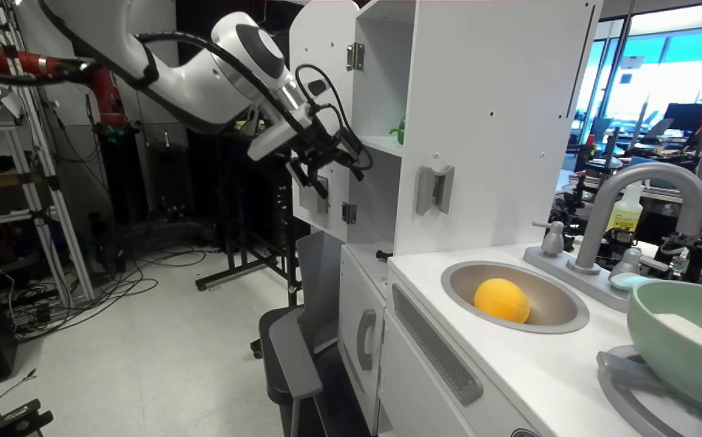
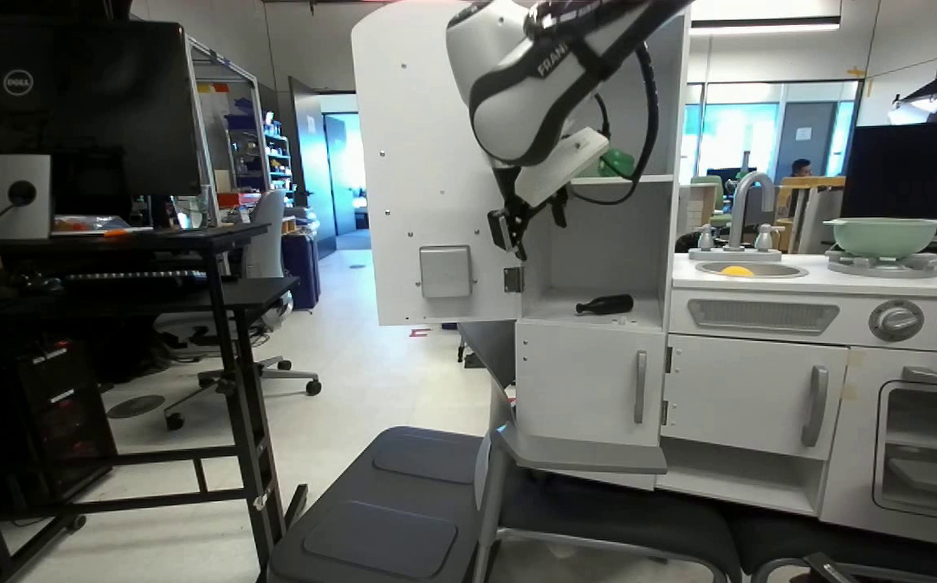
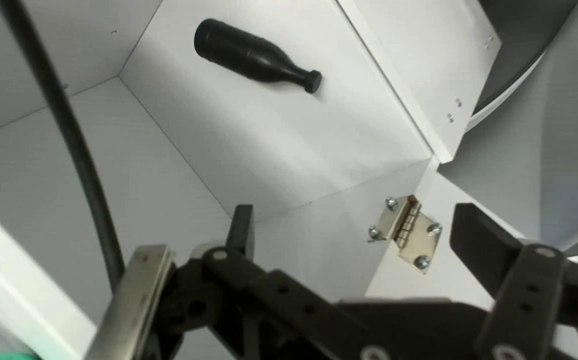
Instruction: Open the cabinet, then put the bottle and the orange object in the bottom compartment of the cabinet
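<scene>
While its two fingers (image 3: 481, 240) stand spread wide apart, the gripper (image 3: 358, 230) hangs pointing downward in front of the tall white cabinet (image 1: 490, 67), close to the inner face of the door (image 2: 403, 186), which is swung open. Whether gripper and door touch cannot be told. A grey square handle (image 2: 445, 271) sits on the door, lower than the gripper and near it in an exterior view. Through the gap between the fingertips, the wrist view shows a metal hinge (image 3: 406, 227) that joins the door to the cabinet wall.

Ahead of the fingers opens the bottom compartment (image 3: 328, 135). On its floor the dark bottle (image 3: 249, 55) (image 2: 610, 304) lies on its side, well apart from both fingers; in an exterior view it is below the gripper, its neck turned toward the side where the gripper hangs. On the shelf over that compartment, higher than the fingertips, is a green object (image 2: 615, 162), partly hidden.

Lower than the gripper and well apart from it, past the cabinet's side wall, the orange object (image 1: 502, 300) rests in the round sink (image 1: 551, 306), set in a white counter (image 1: 545, 364) beside a curved faucet (image 1: 598, 218). Farther from the gripper than the sink, a pale green bowl (image 1: 669, 340) stands on a grey burner (image 2: 885, 265). Below the gripper, under the bottom compartment, is a low white panel (image 2: 577, 389) with a grey pull (image 2: 640, 387).
</scene>
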